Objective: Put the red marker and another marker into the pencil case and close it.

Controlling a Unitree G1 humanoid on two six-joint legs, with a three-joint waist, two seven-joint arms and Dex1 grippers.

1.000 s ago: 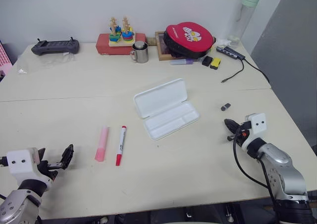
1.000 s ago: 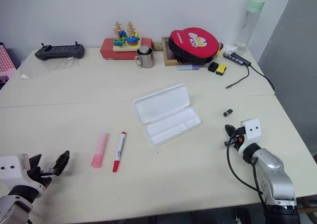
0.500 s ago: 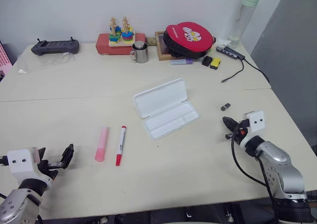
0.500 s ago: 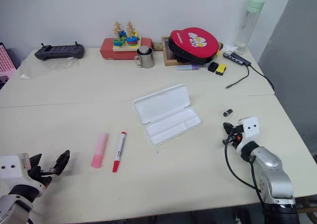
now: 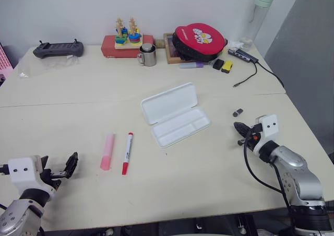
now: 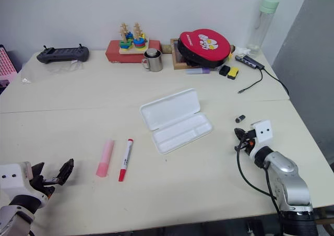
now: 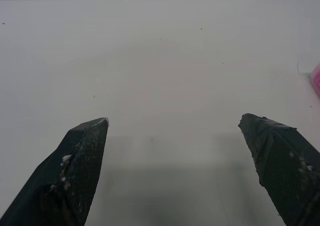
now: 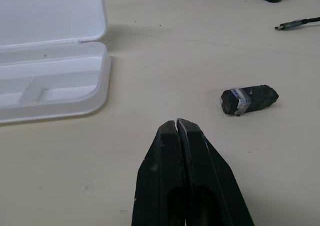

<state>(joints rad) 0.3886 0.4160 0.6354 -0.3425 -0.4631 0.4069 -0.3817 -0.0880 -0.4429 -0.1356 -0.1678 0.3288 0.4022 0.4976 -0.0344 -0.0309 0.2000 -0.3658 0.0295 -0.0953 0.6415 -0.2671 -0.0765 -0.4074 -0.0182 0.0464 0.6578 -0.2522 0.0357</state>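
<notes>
Near the middle of the cream table (image 5: 78, 90) lies the pencil case (image 5: 175, 115), a flat white box with its lid folded back flat and its tray, split into compartments, turned toward me and bare. To its left, well apart from it, I see the red marker (image 5: 127, 153), a slim white pen with a red cap, lying with one end toward me. Just beside it on the left, not touching, lies the pink highlighter (image 5: 107, 151), thicker and stubbier, roughly parallel to the pen.

My left gripper (image 5: 58, 168) sits low at the near left edge of the table, its two black fingers spread wide with nothing between them; the highlighter is a little way ahead and to its right. My right gripper (image 5: 240, 132) sits at the right side of the table, its fingers pressed together and holding nothing, pointing toward the case from its right. A small dark cylinder with a silver band (image 8: 248, 99) lies on the table near that gripper.

Along the far edge stand a grey handheld controller (image 5: 58, 49), a red box with a wooden stacking toy (image 5: 127, 39), a metal mug (image 5: 147, 55), a round red pouch (image 5: 199, 39) and a clear bottle with a pale green cap (image 5: 257, 15). A dark cable (image 5: 255, 71) trails across the far right.
</notes>
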